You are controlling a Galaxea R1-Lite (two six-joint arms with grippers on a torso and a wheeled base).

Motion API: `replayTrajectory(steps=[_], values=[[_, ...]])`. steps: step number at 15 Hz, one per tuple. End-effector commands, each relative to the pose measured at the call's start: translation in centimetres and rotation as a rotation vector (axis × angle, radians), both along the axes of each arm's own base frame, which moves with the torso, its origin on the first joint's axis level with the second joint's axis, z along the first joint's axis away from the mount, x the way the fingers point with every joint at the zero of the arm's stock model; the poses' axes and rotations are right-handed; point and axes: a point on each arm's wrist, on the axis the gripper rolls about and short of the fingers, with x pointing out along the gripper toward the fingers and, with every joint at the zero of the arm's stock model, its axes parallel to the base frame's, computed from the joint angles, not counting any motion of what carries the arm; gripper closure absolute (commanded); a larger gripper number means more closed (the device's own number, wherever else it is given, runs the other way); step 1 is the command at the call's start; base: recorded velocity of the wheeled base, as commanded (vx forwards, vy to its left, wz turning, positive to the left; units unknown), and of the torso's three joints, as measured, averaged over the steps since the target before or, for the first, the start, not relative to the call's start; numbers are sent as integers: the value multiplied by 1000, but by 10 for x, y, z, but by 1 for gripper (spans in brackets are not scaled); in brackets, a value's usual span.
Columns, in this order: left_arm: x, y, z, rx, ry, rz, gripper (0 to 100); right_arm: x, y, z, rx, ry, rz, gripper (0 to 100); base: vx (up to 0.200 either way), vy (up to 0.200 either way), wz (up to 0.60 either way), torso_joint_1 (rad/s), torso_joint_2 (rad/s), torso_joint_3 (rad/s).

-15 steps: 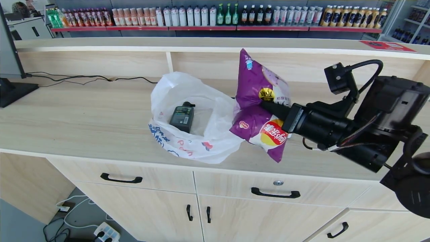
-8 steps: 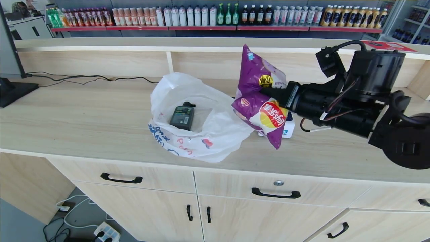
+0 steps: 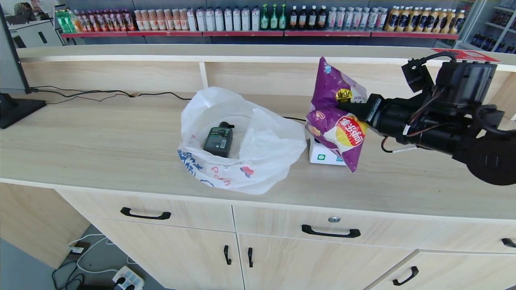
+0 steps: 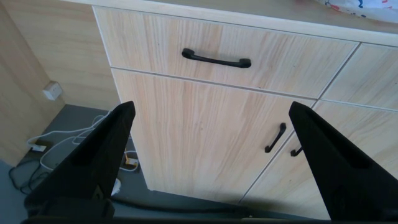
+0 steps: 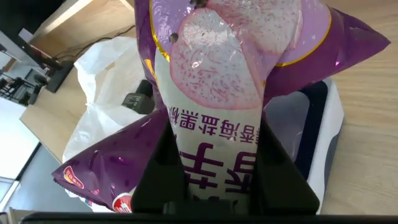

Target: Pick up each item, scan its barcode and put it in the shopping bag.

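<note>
A purple chip bag (image 3: 336, 117) hangs tilted above the counter, my right gripper (image 3: 355, 108) shut on its middle from the right. In the right wrist view both fingers (image 5: 163, 169) pinch the chip bag (image 5: 217, 81). Just beneath its lower end sits a white scanner box (image 3: 322, 155), whose dark window (image 5: 311, 124) faces up. Left of it the white shopping bag (image 3: 258, 161) lies open, with a dark flat item (image 3: 219, 141) inside. My left gripper (image 4: 211, 115) stands open below counter height, facing the cabinet front with nothing between its fingers.
A monitor stand (image 3: 18, 108) and black cables (image 3: 100, 94) occupy the counter's far left. A raised wooden ledge (image 3: 242, 52) runs along the back, with bottle shelves beyond. Drawers and doors with black handles (image 4: 216, 59) line the cabinet front.
My right arm has carried the chip bag to the right, from beside the shopping bag's mouth to above the white scanner box, which the bag hid before. The shopping bag's rim has settled.
</note>
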Motion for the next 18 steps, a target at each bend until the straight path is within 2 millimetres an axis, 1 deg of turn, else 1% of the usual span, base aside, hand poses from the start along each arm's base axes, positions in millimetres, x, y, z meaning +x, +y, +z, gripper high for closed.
replayTrajectory(steps=[1, 5, 6, 7, 8, 10, 11, 12, 13, 14, 15, 16, 18], values=[[0, 0, 0, 0, 0, 0, 0, 1, -2, -3, -3, 9, -6, 100, 0, 0, 0, 0, 0, 0], [0, 0, 0, 0, 0, 2, 0, -1, 0, -1, -8, -3, -4, 100, 0, 0, 0, 0, 0, 0], [0, 0, 0, 0, 0, 0, 0, -10, 4, 7, -7, -33, 5, 100, 0, 0, 0, 0, 0, 0], [0, 0, 0, 0, -2, 0, 0, -30, 8, 32, 4, -119, 17, 100, 0, 0, 0, 0, 0, 0], [0, 0, 0, 0, 0, 0, 0, -44, 12, 45, 8, -167, 44, 100, 0, 0, 0, 0, 0, 0], [0, 0, 0, 0, 0, 0, 0, -59, 14, 63, -31, -261, 66, 100, 0, 0, 0, 0, 0, 0], [0, 0, 0, 0, 2, -2, 0, -63, 15, 67, -86, -312, 72, 100, 0, 0, 0, 0, 0, 0], [0, 0, 0, 0, 0, 0, 0, -69, 19, 70, -130, -354, 92, 100, 0, 0, 0, 0, 0, 0], [0, 0, 0, 0, 0, 0, 0, -80, 27, 75, -163, -397, 115, 100, 0, 0, 0, 0, 0, 0], [0, 0, 0, 0, 0, 0, 0, -90, 31, 73, -200, -423, 137, 100, 0, 0, 0, 0, 0, 0], [0, 0, 0, 0, 0, 0, 0, -105, 32, 68, -228, -432, 172, 100, 0, 0, 0, 0, 0, 0], [0, 0, 0, 0, 0, 2, 0, -116, 33, 62, -231, -422, 198, 100, 0, 0, 0, 0, 0, 0], [0, 0, 0, 0, 0, 0, 0, -131, 27, 51, -242, -398, 213, 100, 0, 0, 0, 0, 0, 0]])
